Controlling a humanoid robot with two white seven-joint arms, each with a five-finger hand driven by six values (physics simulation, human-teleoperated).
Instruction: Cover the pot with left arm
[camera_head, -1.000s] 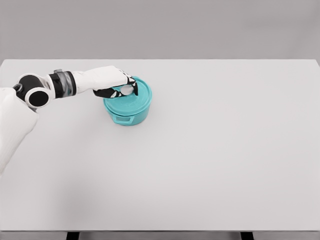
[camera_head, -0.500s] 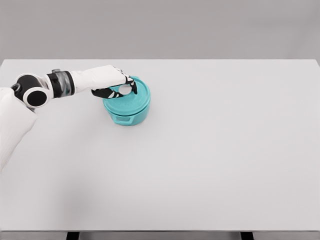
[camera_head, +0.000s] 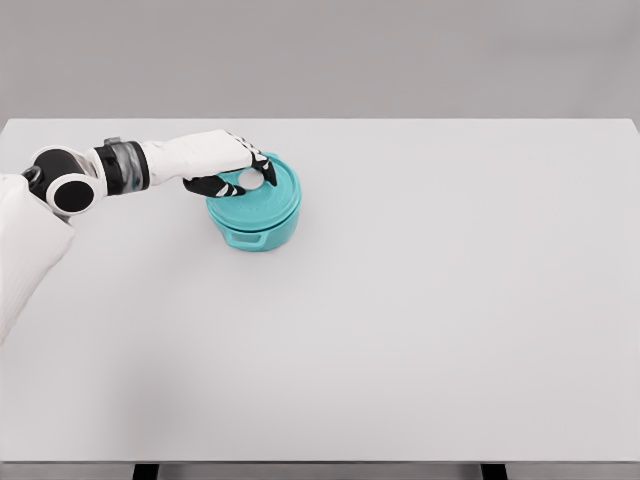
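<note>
Teal enamel-look pot (camera_head: 255, 215) is what you are watching, round and squat, sitting on the smooth matte white table (camera_head: 420, 300) toward the far left. Its matching teal lid (camera_head: 262, 192) lies flat on the rim, a pale rounded knob (camera_head: 248, 178) at the centre, and a small rectangular lug handle juts from the near wall. Your left hand (camera_head: 232, 168), glossy white shell with black finger joints, reaches in from the left over the lid, fingers curled around the knob. Whether they press it or merely ring it, you cannot tell.
</note>
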